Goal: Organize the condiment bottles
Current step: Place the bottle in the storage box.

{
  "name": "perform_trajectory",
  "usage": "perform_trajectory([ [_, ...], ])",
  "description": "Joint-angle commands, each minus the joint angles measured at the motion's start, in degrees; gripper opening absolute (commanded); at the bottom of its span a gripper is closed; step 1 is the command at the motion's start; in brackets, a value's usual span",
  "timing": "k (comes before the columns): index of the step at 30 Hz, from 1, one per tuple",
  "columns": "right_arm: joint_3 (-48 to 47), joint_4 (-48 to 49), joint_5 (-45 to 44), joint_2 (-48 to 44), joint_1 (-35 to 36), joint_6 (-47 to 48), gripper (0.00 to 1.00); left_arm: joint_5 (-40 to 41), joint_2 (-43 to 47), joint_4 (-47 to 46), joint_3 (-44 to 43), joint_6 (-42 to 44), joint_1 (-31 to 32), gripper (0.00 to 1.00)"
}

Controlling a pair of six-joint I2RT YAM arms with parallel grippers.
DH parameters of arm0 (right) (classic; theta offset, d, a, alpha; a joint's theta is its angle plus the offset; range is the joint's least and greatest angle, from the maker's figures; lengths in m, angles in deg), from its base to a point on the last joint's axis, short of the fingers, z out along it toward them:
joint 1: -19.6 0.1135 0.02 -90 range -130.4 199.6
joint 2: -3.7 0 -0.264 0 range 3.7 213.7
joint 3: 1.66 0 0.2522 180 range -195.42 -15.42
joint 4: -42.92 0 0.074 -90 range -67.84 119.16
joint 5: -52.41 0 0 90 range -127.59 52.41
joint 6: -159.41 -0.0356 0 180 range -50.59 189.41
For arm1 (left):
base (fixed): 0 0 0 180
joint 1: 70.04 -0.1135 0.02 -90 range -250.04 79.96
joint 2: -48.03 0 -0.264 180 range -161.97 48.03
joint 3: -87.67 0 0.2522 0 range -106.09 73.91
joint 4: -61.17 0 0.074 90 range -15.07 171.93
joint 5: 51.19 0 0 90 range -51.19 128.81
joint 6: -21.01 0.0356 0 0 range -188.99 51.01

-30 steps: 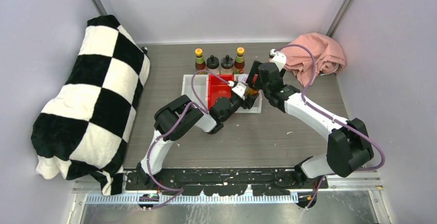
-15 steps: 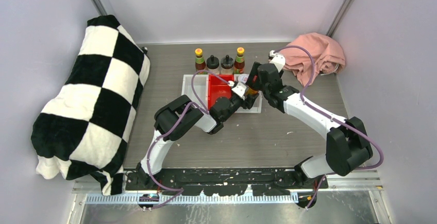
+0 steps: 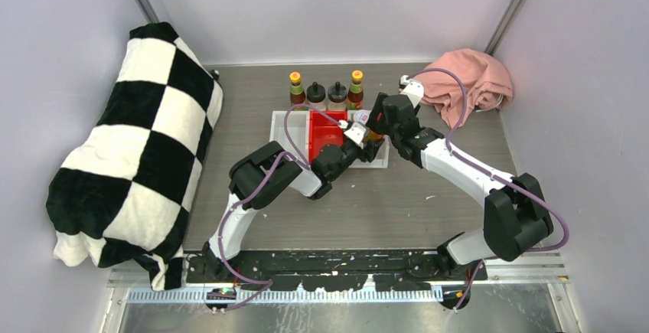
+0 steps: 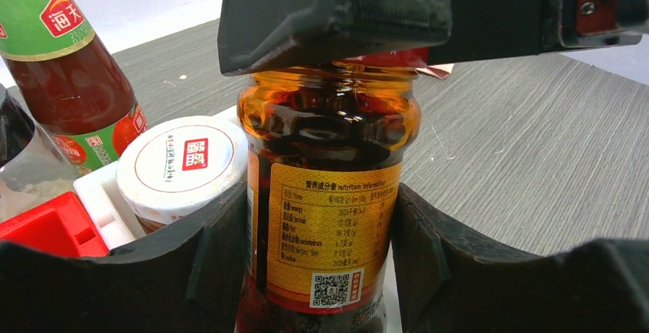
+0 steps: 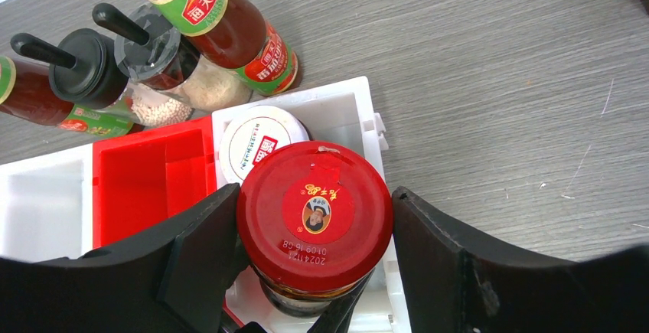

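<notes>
Mid-frame, the left gripper [image 4: 320,249] is clamping its jaws on the red-lidded jar [image 4: 331,157]; the right gripper [image 5: 315,230] is pinching the lid [image 5: 340,184] (jaws tight).

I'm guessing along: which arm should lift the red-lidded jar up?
Probably right: the right gripper clasps the red-lidded jar by its lid from above; the left gripper hugs its body sideways.

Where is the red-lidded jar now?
Seen from the right wrist, the red-lidded jar is at the right end of the white bin, beside a white-lidded pot, held by the left gripper and right gripper.
</notes>
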Motion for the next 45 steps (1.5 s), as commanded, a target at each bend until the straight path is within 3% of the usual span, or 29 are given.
perform_trajectory([
  [1,-0.37,2.93,0.39,0.01,0.11,-1.09,0.11,1.34,1.98,-6.39,0.35,-0.03,0.26,0.0],
  [3,-0.54,2.9,0.31,-0.13,0.14,-0.8,0.01,1.98,1.99,-6.39,0.5,-0.34,0.26,0.0],
  [12,-1.1,3.44,0.3,-0.51,0.12,1.29,0.01,3.72,2.23,-6.39,0.89,-1.27,0.26,0.02],
  [16,-1.33,3.7,0.69,-0.65,0.14,2.13,0.01,4.08,2.51,-6.39,1.07,-1.37,0.26,0.09],
  [21,-1.61,3.62,1.4,-0.83,0.17,2.98,0.01,4.72,2.77,-6.26,1.45,-1.46,0.33,0.27],
  [27,-1.71,5.54,2.02,-0.92,0.17,3.74,0.01,5.05,3.12,-6.3,1.68,-1.0,0.5,0.4],
  [45,-1.71,6.6,2.83,-1.02,0.16,4.78,0.01,4.2,7.76,1.58,1.94,-1.11,1.03,0.52],
])
